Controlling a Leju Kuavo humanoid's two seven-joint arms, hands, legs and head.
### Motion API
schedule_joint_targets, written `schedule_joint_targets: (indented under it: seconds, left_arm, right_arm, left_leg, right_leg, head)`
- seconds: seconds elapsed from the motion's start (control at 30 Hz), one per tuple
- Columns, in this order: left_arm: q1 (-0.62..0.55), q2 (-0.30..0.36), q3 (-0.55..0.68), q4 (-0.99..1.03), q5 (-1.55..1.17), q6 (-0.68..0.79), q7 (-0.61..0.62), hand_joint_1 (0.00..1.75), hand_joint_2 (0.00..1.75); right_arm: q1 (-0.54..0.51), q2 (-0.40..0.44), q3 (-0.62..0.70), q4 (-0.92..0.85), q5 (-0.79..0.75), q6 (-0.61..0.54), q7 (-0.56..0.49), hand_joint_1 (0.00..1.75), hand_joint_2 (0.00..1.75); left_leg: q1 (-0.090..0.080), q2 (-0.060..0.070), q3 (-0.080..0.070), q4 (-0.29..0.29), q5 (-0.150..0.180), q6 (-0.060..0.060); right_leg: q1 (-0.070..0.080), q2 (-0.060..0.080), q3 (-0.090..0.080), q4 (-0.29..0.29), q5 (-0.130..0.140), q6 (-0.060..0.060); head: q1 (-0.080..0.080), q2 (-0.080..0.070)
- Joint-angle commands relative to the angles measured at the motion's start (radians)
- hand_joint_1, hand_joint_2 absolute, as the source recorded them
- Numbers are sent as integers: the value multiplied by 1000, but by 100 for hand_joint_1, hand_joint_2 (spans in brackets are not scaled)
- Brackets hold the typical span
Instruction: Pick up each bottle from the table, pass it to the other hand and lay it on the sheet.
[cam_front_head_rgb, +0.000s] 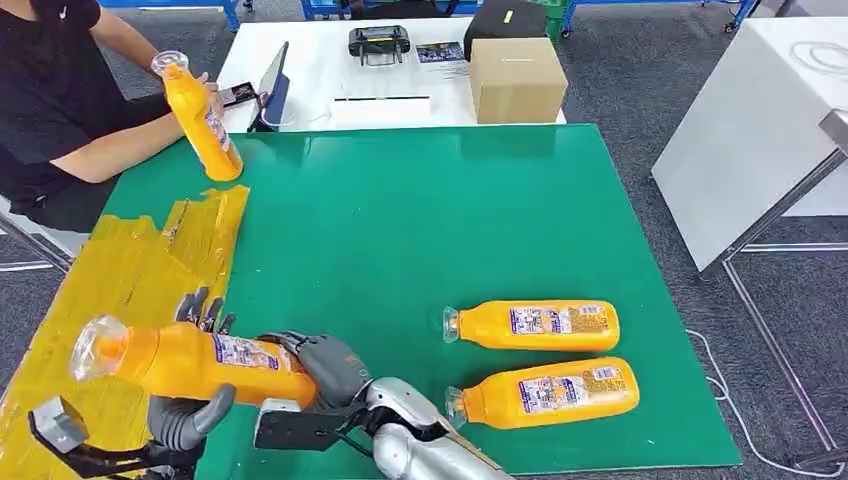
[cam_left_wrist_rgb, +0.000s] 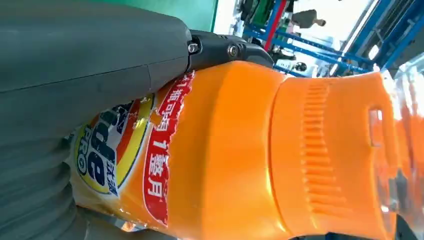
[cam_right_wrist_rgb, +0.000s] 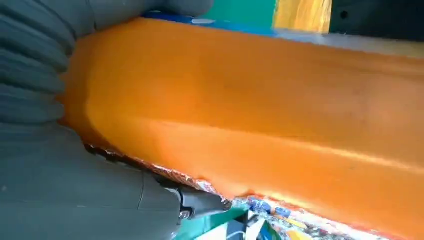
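Observation:
An orange bottle (cam_front_head_rgb: 190, 360) with a clear cap lies level in the air over the near left of the green mat (cam_front_head_rgb: 400, 220), its cap end above the yellow sheet (cam_front_head_rgb: 120, 270). My left hand (cam_front_head_rgb: 190, 415) grips its middle from below, thumb in front. My right hand (cam_front_head_rgb: 330, 368) holds its base end. Up close, the left hand (cam_left_wrist_rgb: 75, 65) presses on the bottle's label (cam_left_wrist_rgb: 240, 150), and the right hand (cam_right_wrist_rgb: 60, 185) wraps the orange body (cam_right_wrist_rgb: 260, 125). Two more orange bottles (cam_front_head_rgb: 535, 326) (cam_front_head_rgb: 545, 392) lie side by side on the mat at the near right.
A person (cam_front_head_rgb: 60, 90) sits at the far left and another orange bottle (cam_front_head_rgb: 200, 115) stands upright at the mat's far left corner. Behind the mat a white table (cam_front_head_rgb: 320, 70) carries a cardboard box (cam_front_head_rgb: 517, 78) and small devices. A second white table (cam_front_head_rgb: 760, 130) stands to the right.

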Motion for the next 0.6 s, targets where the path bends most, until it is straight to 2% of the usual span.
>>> schedule_joint_targets:
  seconds: [0.03,0.2,0.43,0.47,0.5,0.53,0.57,0.6]
  left_arm:
    - [-8,0,4,18,-14,-4,-17,175,175]
    - [-4,-6,10,17,-15,-16,-13,175,175]
    - [-8,-7,12,15,-38,-8,-20,175,175]
    - [-10,-7,12,11,-61,5,-31,175,175]
    - [-12,-8,13,7,-72,13,-35,175,175]
    - [-14,-8,18,0,-104,39,-46,175,175]
    - [-20,-3,17,-7,-166,77,-69,175,175]
    - [-33,0,27,-20,-292,177,-128,175,175]
  right_arm:
    - [-25,12,138,80,1,-9,6,175,175]
    - [-14,12,124,71,7,-25,24,175,175]
    - [-41,-11,38,33,23,-54,29,175,175]
    - [-41,-22,27,13,58,-86,36,140,175]
    - [-38,-29,15,-6,63,-79,36,140,175]
    - [-35,-40,10,-31,99,-109,41,0,175]
    - [-31,-51,-19,-55,84,-75,57,0,0]
    - [-28,-83,-44,-113,104,-97,59,0,0]
  left_leg:
    - [2,-1,3,-1,-1,0]
    - [1,-2,2,-1,-1,0]
    - [0,-2,1,0,0,0]
    - [1,-2,1,0,0,0]
    - [2,-3,1,0,0,0]
    - [1,-3,0,0,0,0]
    - [2,-4,1,0,0,0]
    - [1,-3,0,1,0,0]
  right_leg:
    - [2,0,4,-3,-1,-1]
    - [1,-2,3,-2,0,-1]
    - [0,-2,1,-1,0,0]
    - [1,-2,2,-1,0,0]
    - [2,-3,3,-2,0,-1]
    - [1,-3,2,-1,0,0]
    - [2,-4,3,-2,-1,-1]
    - [1,-3,1,-1,0,0]
  head:
    - [0,0]
    - [0,0]
    - [0,0]
    - [0,0]
    - [0,0]
    - [0,0]
    - [0,0]
    - [0,0]
